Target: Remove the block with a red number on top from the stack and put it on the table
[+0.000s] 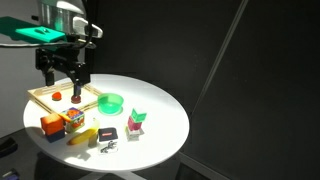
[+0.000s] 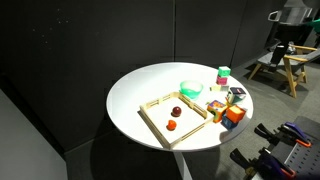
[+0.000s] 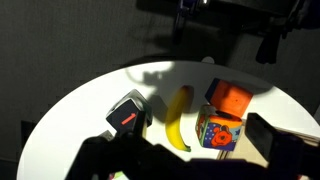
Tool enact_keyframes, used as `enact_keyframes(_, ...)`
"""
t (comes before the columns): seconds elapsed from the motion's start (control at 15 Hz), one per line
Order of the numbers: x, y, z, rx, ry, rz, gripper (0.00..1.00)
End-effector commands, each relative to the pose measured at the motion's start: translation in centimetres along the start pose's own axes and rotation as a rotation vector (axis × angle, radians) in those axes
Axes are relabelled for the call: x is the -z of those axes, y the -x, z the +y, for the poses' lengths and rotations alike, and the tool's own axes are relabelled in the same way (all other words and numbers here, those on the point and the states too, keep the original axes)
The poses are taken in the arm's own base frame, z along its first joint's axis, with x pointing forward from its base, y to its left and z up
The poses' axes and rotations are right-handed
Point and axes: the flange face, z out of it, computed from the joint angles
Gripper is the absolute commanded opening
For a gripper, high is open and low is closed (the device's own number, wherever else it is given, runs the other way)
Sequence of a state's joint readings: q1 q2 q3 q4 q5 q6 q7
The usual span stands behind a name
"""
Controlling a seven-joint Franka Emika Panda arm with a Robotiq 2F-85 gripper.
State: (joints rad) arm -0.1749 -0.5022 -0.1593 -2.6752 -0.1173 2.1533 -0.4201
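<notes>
On the white table, the block with a red number on top lies by itself, its dark face and reddish mark turned up, just beside a banana. Two orange-and-blue cubes sit touching each other on the banana's far side. In an exterior view a green cube stacked on a pink one stands apart from the block, near a green bowl. The gripper hangs high, well clear of the block, its jaws spread wide and holding nothing.
</notes>
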Motion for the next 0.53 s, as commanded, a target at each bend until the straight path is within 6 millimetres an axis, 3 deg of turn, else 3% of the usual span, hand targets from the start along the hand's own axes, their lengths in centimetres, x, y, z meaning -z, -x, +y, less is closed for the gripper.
enact_keyframes(0.0, 0.79, 0.69, -0.39, -0.036, 0.026, 0.005, 1.0)
enact_keyframes(0.47, 0.44, 0.18, -0.08, -0.023, 0.007, 0.009, 1.0)
